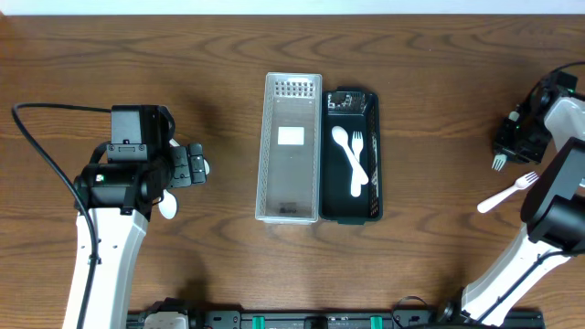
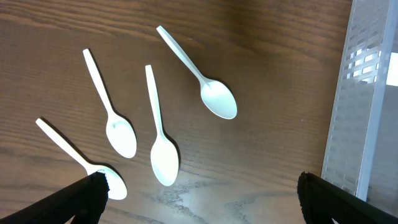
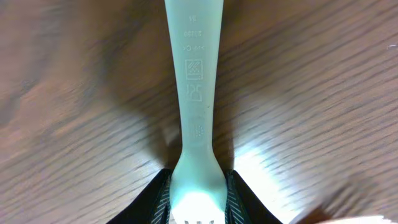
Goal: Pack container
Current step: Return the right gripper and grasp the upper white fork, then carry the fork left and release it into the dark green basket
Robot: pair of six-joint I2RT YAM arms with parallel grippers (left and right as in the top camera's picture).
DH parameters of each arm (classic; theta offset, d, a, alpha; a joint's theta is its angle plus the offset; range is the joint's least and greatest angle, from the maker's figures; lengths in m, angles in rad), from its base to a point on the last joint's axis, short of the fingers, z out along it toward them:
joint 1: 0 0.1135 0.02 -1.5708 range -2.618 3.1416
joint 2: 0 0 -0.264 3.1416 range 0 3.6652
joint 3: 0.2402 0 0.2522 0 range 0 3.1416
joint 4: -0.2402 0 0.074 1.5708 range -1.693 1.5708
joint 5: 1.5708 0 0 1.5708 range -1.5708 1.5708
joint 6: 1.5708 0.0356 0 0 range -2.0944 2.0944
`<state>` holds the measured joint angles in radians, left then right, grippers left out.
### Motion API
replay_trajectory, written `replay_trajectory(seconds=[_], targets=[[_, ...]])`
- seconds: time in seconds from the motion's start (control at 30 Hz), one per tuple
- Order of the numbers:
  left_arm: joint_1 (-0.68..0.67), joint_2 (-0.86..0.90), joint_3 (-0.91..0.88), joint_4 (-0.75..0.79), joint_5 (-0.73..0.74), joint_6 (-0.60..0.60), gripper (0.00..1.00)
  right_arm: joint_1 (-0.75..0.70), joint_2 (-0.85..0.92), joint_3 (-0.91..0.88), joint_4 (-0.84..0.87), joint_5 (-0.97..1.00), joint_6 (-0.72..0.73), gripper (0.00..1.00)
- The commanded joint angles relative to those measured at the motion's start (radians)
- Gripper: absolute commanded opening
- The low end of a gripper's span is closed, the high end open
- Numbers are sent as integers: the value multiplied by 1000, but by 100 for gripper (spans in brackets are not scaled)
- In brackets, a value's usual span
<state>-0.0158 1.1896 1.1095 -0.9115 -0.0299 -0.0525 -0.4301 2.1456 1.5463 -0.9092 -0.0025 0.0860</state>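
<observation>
A black container (image 1: 373, 174) at the table's middle holds a white spoon (image 1: 347, 155) and a white fork (image 1: 360, 151). A grey plastic tray (image 1: 291, 146) lies against its left side. My left gripper (image 1: 196, 166) is open and empty above several white spoons (image 2: 163, 130) lying on the wood; in the left wrist view its fingertips (image 2: 199, 199) frame them. My right gripper (image 1: 507, 137) at the far right is shut on a white fork (image 3: 194, 93), gripped at its head, with the handle pointing away. Its tines show in the overhead view (image 1: 498, 163).
Another white fork (image 1: 507, 192) lies loose on the table below my right gripper. One spoon bowl (image 1: 168, 208) peeks out beside my left arm. The grey tray's edge (image 2: 367, 93) is at the right of the left wrist view.
</observation>
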Motion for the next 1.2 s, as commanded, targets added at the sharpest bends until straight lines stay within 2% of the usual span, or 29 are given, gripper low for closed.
replay_trajectory(seconds=[0.0,0.3,0.63,0.83,1.03,1.1,1.17], targets=[[0,6,14,1,-8,-5,99,73,-104,83,-32,-10,-3,21],[0,6,14,1,-8,-5,99,390,-327,153,-72,-10,131,18],[0,6,14,0,-8,-5,99,772,-294,145,-95,3,374,13],[0,6,14,0,-8,-5,99,867,-251,84,-101,13,498,9],[0,6,14,0,-8,-5,99,886,-245,-7,-90,13,520,10],[0,6,14,1,-8,-5,99,886,-245,-27,-90,13,519,12],[0,6,14,1,-8,-5,99,886,-245,-36,-90,13,515,20]])
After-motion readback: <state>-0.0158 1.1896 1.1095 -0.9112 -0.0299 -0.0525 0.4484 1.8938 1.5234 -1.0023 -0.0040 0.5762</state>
